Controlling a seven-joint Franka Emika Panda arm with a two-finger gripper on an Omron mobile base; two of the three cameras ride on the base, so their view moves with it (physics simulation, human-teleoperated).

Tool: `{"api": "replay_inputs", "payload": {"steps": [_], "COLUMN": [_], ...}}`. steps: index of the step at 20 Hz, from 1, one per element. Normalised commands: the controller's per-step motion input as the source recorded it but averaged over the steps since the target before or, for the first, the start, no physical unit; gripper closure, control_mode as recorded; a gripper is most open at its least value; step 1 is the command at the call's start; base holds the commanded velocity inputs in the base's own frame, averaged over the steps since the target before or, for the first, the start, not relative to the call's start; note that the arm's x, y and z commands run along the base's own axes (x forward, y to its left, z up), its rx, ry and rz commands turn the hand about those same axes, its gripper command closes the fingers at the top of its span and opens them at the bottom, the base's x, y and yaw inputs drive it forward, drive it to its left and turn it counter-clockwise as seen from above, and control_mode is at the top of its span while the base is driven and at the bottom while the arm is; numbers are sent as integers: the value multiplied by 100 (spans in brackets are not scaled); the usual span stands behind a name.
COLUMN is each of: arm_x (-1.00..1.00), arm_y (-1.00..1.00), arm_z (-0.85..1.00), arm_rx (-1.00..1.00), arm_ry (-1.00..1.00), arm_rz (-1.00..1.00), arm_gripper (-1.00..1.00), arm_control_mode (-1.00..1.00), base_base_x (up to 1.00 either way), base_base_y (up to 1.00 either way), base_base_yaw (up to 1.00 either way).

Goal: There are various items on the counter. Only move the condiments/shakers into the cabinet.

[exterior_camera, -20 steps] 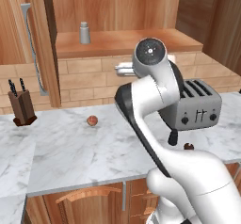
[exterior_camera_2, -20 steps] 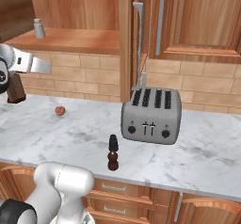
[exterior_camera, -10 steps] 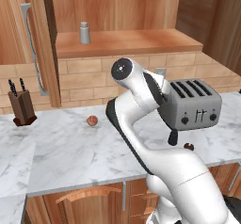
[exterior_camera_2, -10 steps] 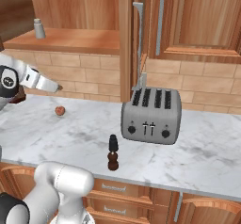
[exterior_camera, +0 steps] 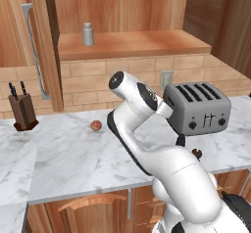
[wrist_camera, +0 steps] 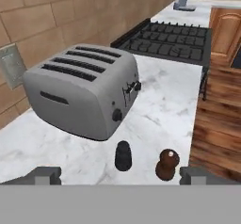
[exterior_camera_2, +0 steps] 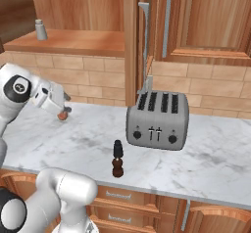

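Observation:
A light grey shaker (exterior_camera: pixel 88 34) stands on the shelf of the wooden cabinet (exterior_camera: pixel 137 43). A black bottle-shaped shaker (wrist_camera: pixel 123 156) and a brown knobbed pepper mill (wrist_camera: pixel 167 164) stand side by side on the marbled counter (exterior_camera: pixel 68 158), in front of the toaster and near the counter's front edge. In the right base view the pepper mill (exterior_camera_2: pixel 117 167) overlaps the black shaker (exterior_camera_2: pixel 117 149) behind it. My gripper (wrist_camera: pixel 121 177) is open and holds nothing, with both shakers ahead between its fingertips. It hangs over the counter left of the toaster, gripper (exterior_camera_2: pixel 62 105).
A silver toaster (exterior_camera: pixel 196 107) sits at the back right of the counter. A reddish ball (exterior_camera: pixel 96 125) lies mid-counter and a knife block (exterior_camera: pixel 22 110) stands far left. A stove top (wrist_camera: pixel 169 39) lies beyond the toaster. The cabinet door with its grey handle (exterior_camera: pixel 30 51) stands open.
The arm has swung down from shelf height, and the hand has turned and dropped to the counter left of the toaster. The gripper has stayed open. Nothing on the counter moved.

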Motion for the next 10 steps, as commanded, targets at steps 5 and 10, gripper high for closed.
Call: {"api": "replay_inputs", "payload": {"steps": [5, 10], "arm_x": [14, 24], "arm_y": [-32, -38], "arm_z": [-45, -51], "arm_rx": [4, -2], "arm_ry": [0, 0], "arm_rz": [-47, -32], "arm_gripper": [-100, -100], "arm_control_mode": [-100, -100], "base_base_x": [0, 0], "base_base_y": [0, 0], "base_base_yaw": [0, 0]}}
